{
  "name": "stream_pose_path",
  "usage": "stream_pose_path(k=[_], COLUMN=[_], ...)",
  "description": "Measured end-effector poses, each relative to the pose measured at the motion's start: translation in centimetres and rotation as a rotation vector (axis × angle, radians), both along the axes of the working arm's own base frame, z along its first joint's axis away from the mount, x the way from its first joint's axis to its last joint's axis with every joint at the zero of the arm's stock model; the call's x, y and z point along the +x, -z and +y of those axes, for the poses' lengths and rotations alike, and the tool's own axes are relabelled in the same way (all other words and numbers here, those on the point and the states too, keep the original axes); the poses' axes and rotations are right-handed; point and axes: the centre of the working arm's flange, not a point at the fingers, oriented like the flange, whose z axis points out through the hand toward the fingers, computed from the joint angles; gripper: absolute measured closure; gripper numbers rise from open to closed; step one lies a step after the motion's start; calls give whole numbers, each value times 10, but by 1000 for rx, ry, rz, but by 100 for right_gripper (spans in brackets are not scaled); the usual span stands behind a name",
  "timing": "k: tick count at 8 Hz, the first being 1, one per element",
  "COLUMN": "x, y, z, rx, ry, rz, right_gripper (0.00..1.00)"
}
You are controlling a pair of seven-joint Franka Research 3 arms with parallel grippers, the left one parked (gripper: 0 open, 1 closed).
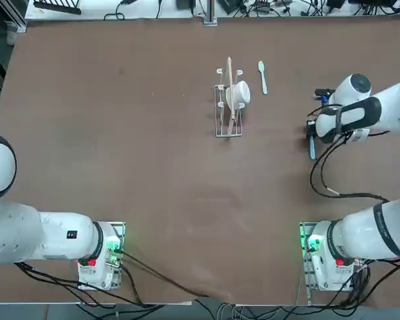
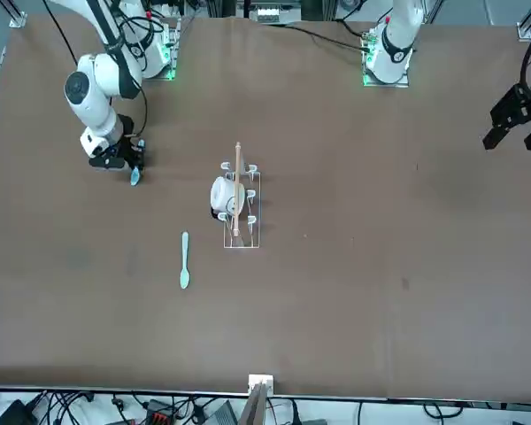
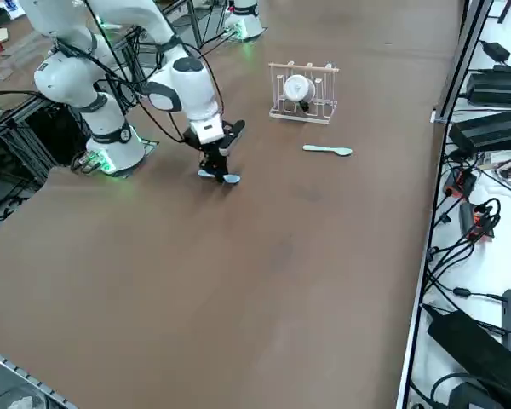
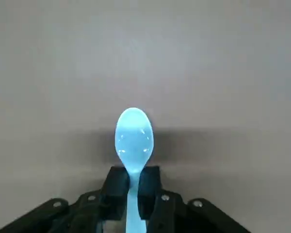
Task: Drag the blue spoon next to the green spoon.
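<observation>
The grasp is made but the drag is still to be done: the right gripper (image 4: pixel 134 191) is clamped on the handle of the blue spoon (image 4: pixel 134 138), with one finger on either side. Seen from above, the blue spoon lies well apart from the green spoon (image 1: pixel 263 77), which is toward eleven o'clock from it; the rack (image 3: pixel 300 118) with a white cup (image 3: pixel 298 89) stands at about eight o'clock from the green one. What remains is to bring the blue spoon beside it and let go. The arm and fingers hide part of the blue handle, and whether that spoon touches the table is hard to tell.
</observation>
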Motion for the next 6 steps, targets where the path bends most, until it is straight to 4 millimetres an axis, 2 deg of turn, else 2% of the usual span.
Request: stream_pose_path(k=[3,6], x=[65,154], y=[-46,-90], z=[12,37], rx=[0,-7], ry=[-22,-58], rz=[-50,5], right_gripper=[85,85])
